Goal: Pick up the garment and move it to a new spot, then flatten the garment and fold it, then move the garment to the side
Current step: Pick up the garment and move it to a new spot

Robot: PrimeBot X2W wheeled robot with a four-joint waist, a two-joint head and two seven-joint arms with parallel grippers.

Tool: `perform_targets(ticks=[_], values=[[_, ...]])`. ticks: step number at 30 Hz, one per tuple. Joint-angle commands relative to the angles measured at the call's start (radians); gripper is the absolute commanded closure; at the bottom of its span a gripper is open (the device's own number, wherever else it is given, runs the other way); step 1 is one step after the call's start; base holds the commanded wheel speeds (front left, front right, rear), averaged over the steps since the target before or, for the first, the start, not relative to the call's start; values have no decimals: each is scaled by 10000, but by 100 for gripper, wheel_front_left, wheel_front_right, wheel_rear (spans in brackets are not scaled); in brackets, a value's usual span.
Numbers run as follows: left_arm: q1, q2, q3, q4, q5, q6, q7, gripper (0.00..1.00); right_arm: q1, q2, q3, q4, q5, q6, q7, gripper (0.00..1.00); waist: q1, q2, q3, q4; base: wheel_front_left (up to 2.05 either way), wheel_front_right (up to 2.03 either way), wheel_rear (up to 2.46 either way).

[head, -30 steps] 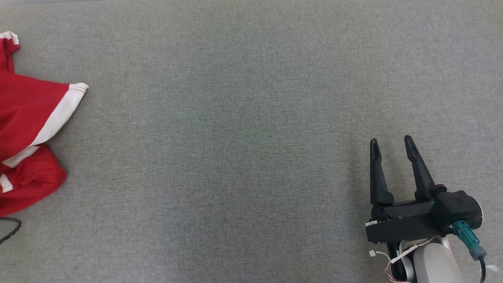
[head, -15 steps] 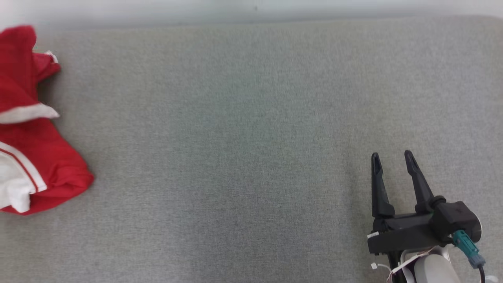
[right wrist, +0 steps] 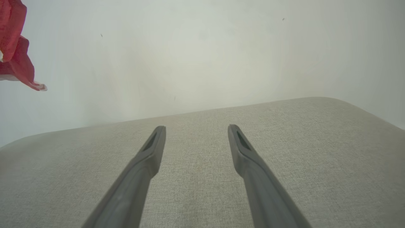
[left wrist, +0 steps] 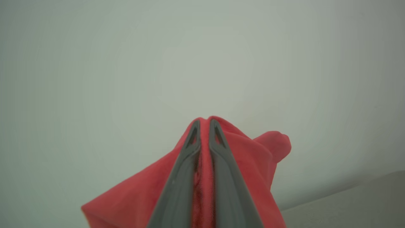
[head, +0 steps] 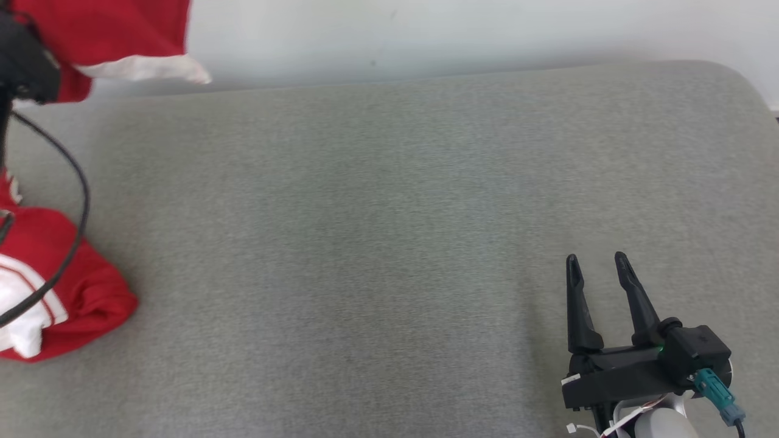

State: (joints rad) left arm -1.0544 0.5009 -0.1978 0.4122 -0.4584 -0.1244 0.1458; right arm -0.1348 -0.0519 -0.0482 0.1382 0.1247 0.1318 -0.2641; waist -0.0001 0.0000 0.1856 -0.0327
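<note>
Left gripper [left wrist: 205,122] pinches the red garment [left wrist: 250,152], which hangs at far left onto the grey surface [head: 365,243]. Right gripper [head: 595,260], fingers spread and empty, sits well apart.

Even, diffuse light, with only faint shadows on the grey cushion [head: 389,243] and pale wall [head: 426,30]; left wrist view soft, the red garment [left wrist: 250,158] blurred near the lens; both wrist views darken slightly toward the corners.
</note>
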Motion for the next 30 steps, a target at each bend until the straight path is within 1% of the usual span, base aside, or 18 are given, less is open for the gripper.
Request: perform_targets(ticks=[1, 8, 9, 13, 17, 18, 21, 24, 26, 30], values=[[-213, -167, -35, -272, -102, -16, 32, 100, 79, 27, 71, 26, 101, -21, -8, 0, 1, 0, -134, -520, 0, 0, 0], [-193, -1091, -569, -1222, -302, 106, 209, 100, 140, 27, 328, 163, 382, -21, -8, 0, 1, 0, -289, -1801, 0, 0, 0], [-71, -1401, -726, -1456, -347, 187, 119, 100, 201, 27, 353, 171, 401, -21, -8, 0, 1, 0, -278, -2115, 0, 0, 0], [460, -2021, -1058, -1733, -459, 350, 6, 100, 300, 28, 313, 181, 461, -21, -8, 0, 1, 0, -220, -2592, 0, 0, 0], [1196, -2643, -1276, -1615, -663, 642, -168, 100, 379, 29, 268, 155, 502, -21, -6, 0, 1, 0, -175, -2853, 0, 0, 0], [1196, -2643, -1276, -1615, -663, 642, -168, 100, 379, 29, 268, 155, 502, -21, -6, 0, 1, 0, -175, -2853, 0, 0, 0], [1884, -2911, -1479, -1305, -655, 750, -396, 100, 316, 31, 313, 139, 534, -21, -8, 0, 1, 0, -88, -2978, 0, 0, 0], [2577, -3108, -1591, -767, -680, 877, -694, 100, 247, 29, 338, 127, 570, -21, -6, 0, 1, 0, 2, -3035, 0, 0, 0], [3062, -3286, -1645, -284, -836, 871, -867, 100, 226, 29, 347, 133, 578, -21, -8, 0, 1, 0, 67, -3045, 0, 0, 0], [3899, -3440, -1851, 864, -898, 818, -1218, 100, 199, 28, 403, 170, 570, -21, -8, 0, 1, 0, 167, -3035, 0, 0, 0]])
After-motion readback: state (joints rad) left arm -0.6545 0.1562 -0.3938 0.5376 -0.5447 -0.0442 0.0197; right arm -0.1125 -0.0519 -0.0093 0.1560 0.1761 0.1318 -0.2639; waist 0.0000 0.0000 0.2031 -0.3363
